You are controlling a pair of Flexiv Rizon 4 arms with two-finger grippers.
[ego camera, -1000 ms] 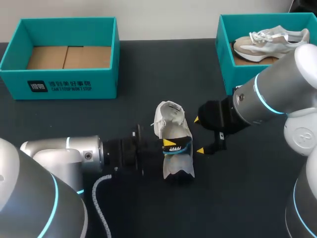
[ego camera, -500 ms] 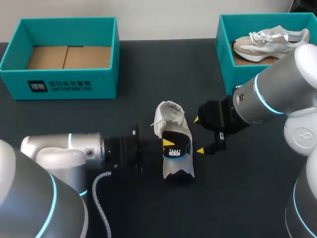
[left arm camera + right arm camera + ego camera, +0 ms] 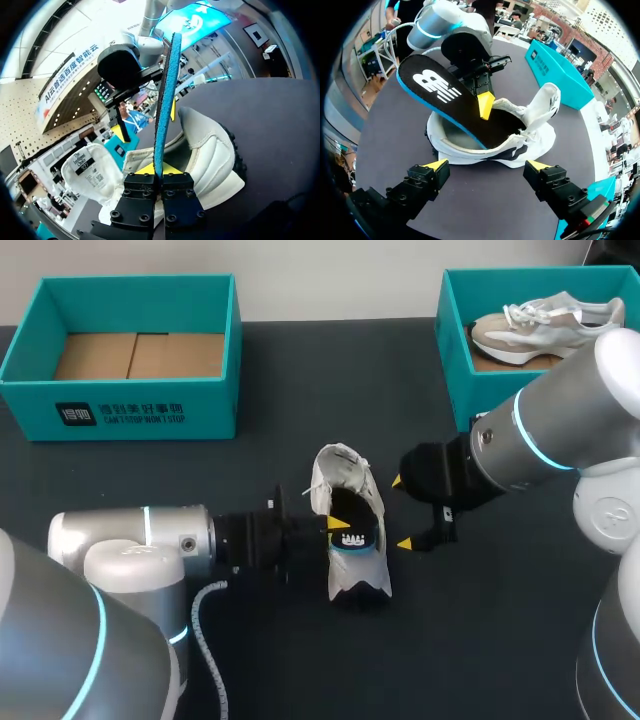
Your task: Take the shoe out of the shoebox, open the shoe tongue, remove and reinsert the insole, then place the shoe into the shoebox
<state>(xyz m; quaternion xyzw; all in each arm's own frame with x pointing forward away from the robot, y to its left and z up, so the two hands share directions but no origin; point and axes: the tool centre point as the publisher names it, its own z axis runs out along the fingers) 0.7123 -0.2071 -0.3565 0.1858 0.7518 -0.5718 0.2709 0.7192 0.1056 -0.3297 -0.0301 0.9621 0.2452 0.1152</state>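
Shoe (image 3: 345, 575): resting on its sole on the dark surface (image 3: 300, 390), tongue folded open.
Insole (image 3: 437, 90): toe end inside the shoe, heel end raised. Light, thin and bendy, I judge — best held at its heel edge.
Left tool (image 3: 347, 532): clamped on the insole's edge.
Right tool (image 3: 401, 512): fingers apart beside the shoe — holding nothing.

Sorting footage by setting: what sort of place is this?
Likely a robot shoe-handling workbench: a dark table, two teal shoeboxes, and the left gripper pinching the insole of a sneaker.
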